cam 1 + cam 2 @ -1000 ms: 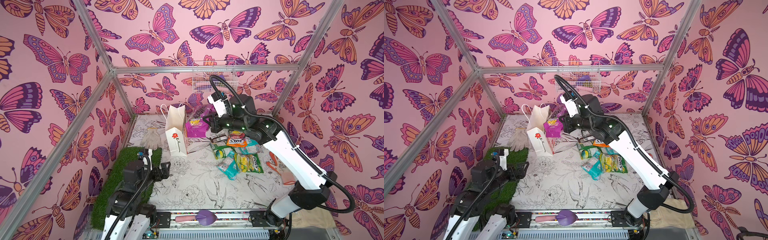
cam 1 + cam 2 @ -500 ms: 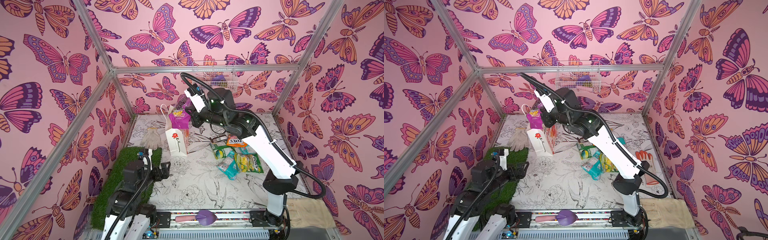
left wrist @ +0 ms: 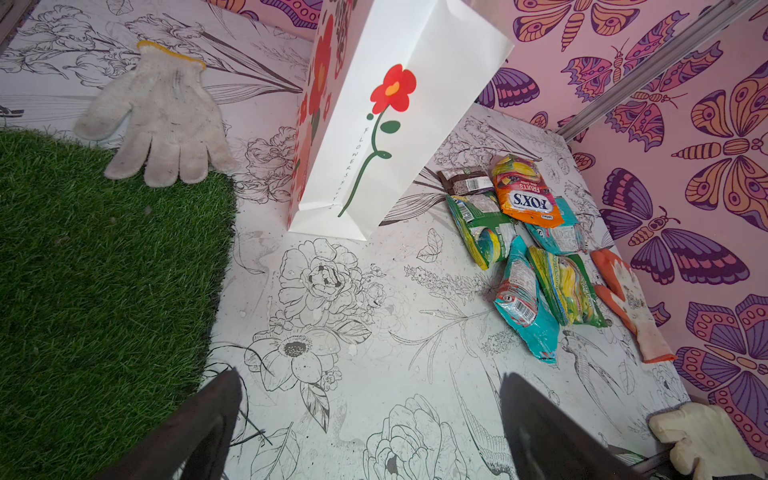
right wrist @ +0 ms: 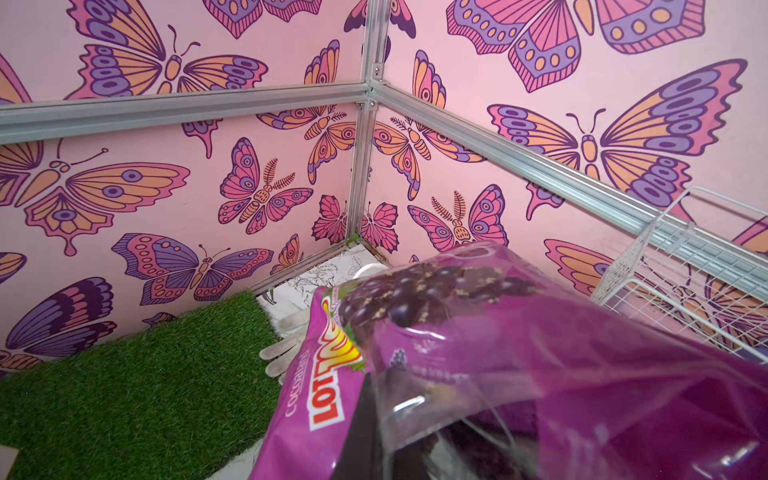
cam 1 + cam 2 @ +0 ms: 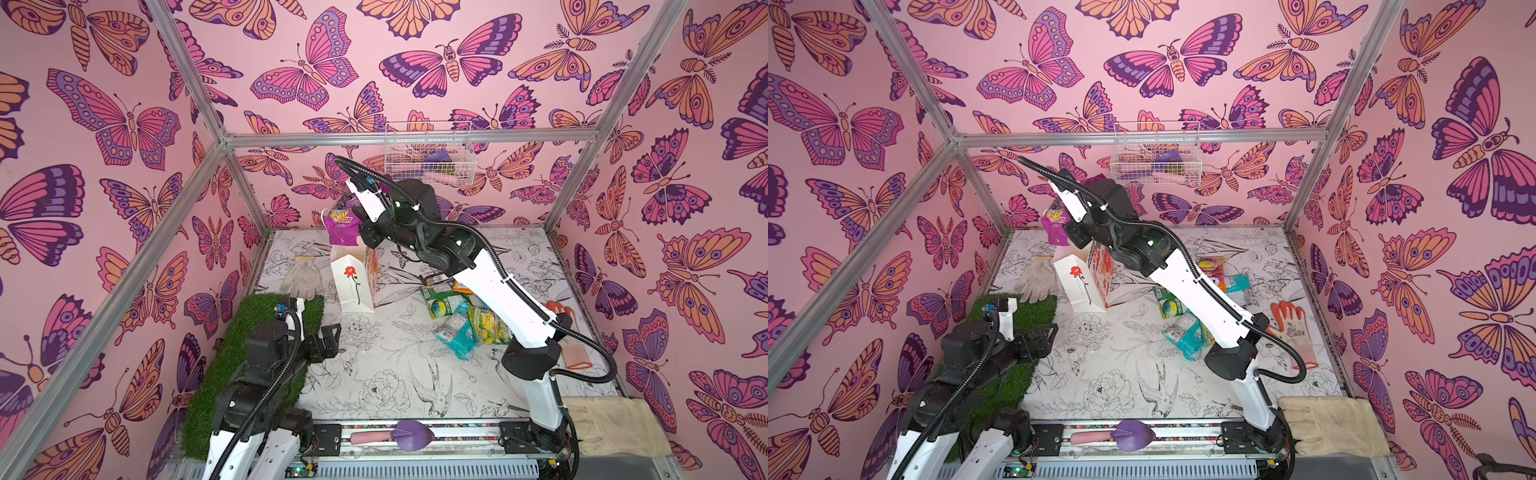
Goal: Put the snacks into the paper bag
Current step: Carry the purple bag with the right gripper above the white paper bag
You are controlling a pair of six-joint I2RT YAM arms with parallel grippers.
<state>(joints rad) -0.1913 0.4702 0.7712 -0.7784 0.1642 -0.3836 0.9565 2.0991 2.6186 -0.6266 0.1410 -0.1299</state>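
The purple grape pack (image 5: 341, 226) hangs just above the mouth of the paper bag (image 5: 353, 286), upper centre in a top view, pinched in my right gripper (image 4: 411, 432). It looks nearly as wide as the opening; released off-centre it could snag the rim and tip the light bag. My left gripper (image 3: 370, 436), jaws apart, sits lower left beside the grass mat (image 5: 249, 353), too far to steady it.

White paper bag (image 5: 353, 284), red flower printed on its side, stood upright. Purple grape pack (image 5: 341, 227) hung at its open top. Clustered nearby, lying flat: dark brown bar (image 3: 464, 181), orange FOX'S bag (image 3: 524, 196), green packet (image 3: 478, 224), teal packets (image 3: 525, 303), yellow-green bag (image 3: 566, 287).
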